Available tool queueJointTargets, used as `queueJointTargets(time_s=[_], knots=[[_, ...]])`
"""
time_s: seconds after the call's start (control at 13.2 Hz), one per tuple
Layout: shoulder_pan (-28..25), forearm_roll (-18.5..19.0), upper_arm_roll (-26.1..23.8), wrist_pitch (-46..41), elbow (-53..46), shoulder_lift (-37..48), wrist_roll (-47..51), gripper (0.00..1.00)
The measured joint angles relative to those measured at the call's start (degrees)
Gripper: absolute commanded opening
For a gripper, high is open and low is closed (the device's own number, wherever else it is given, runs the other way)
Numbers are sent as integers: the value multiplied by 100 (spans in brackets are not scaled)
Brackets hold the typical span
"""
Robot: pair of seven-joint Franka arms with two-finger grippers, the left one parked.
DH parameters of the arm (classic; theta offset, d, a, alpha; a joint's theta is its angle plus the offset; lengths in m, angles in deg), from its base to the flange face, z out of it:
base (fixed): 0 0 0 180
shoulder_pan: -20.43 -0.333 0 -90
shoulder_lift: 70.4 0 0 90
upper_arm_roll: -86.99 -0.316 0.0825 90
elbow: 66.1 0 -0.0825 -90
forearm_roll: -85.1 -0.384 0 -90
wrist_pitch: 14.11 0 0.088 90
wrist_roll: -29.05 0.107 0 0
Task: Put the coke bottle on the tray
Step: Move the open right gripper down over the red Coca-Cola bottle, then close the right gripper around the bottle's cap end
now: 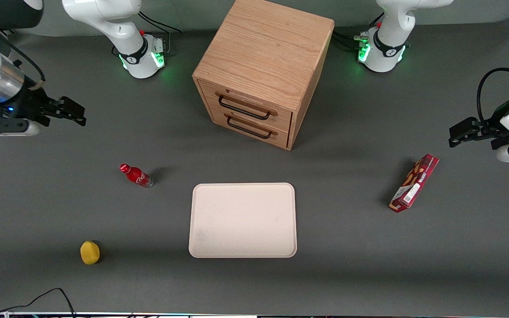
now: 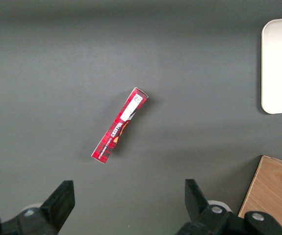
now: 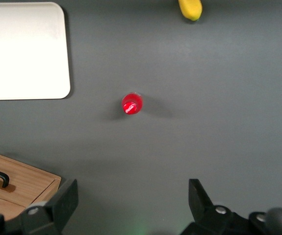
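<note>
Coke bottle point(image 1: 137, 176) stands upright beside the tray point(image 1: 243, 247); the gripper point(image 1: 74, 114) hovers above, jaws wide open, empty.

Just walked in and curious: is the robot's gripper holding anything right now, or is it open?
Gripper: open and holding nothing, raised above the table over the upright coke bottle, not touching it.

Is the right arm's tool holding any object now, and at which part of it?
Nothing. The tool hangs open above the table, apart from the coke bottle, which stands upright beside the tray.
</note>
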Motion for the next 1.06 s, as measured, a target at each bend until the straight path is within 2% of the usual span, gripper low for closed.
queueJointTargets(time_s=[0.23,0.53,0.76,1.06], knots=[[557,1,-530,-9,-146,-166,-17,100],[608,0,-712,177,-268,-858,68,100],[608,0,-820,1468,266,-1517,112,100],[619,4,-822,3115,1656,-1604,111,99]])
